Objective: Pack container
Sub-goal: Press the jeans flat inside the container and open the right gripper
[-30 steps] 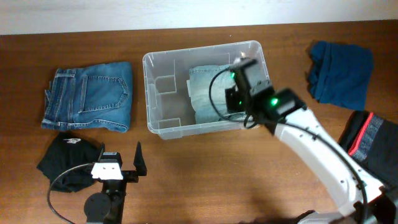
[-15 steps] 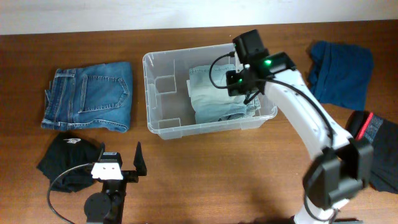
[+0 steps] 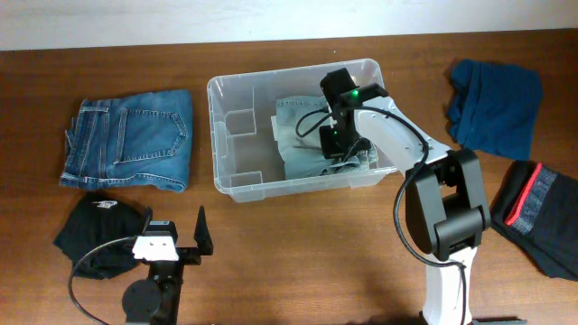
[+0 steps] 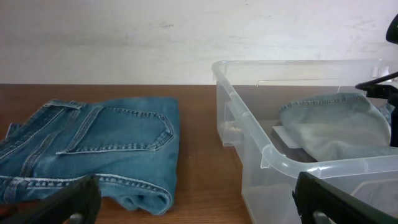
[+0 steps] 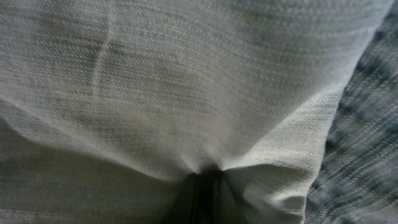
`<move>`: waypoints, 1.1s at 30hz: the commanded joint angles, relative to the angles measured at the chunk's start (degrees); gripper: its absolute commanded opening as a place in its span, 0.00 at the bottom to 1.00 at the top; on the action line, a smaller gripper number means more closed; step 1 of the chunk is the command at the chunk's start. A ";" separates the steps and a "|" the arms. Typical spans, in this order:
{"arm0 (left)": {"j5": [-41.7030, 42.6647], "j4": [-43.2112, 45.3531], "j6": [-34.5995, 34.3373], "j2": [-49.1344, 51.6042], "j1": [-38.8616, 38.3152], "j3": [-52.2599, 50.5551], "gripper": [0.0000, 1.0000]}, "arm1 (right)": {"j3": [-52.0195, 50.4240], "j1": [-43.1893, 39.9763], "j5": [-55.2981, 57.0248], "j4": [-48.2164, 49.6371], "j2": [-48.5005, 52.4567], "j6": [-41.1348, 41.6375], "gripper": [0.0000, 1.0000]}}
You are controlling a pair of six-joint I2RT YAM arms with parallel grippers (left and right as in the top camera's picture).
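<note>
Two arms are working at a wooden table (image 3: 307, 262), with the container (image 3: 219, 153) sitting at its middle. The right arm is bending steeply down over the container's near wall, and the right gripper (image 3: 335, 147) is pressing into pale folded denim (image 3: 298, 131) inside; cloth is filling its camera, and the fingers are closed. Left of the container and nearer the robot, the left gripper (image 4: 199, 205) is spreading wide, holding nothing. Blue jeans (image 3: 126, 140) and a black garment (image 3: 90, 230) are lying to the container's left, a navy garment (image 3: 495, 101) to its right. A white wall (image 4: 186, 31) is showing behind it.
</note>
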 commanded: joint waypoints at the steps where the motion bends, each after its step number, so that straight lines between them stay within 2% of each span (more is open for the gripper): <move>1: 0.48 0.13 0.90 -0.39 0.22 -0.42 0.99 | 0.57 -0.48 -0.09 -0.31 1.97 -0.42 0.04; 10: 0.48 0.13 0.90 -0.39 0.22 -0.42 0.99 | 13.60 -0.35 -0.17 -11.45 -2.93 -0.42 0.04; 14: 0.48 0.13 0.90 -0.39 0.22 -0.42 0.99 | 16.39 -0.35 -0.15 -16.13 -3.39 -0.44 0.04; 18: 0.48 0.13 0.90 -0.39 0.22 -0.42 0.99 | 15.43 -0.24 -1.53 -18.23 -3.02 -1.16 0.04; 22: 0.48 0.13 0.90 -0.39 0.22 -0.42 1.00 | 12.96 0.33 -8.66 -17.75 -1.95 -4.50 0.04; 33: 0.46 0.13 0.90 -0.39 0.22 -0.42 0.99 | 1.31 0.76 -8.70 -10.62 -1.60 -4.48 0.04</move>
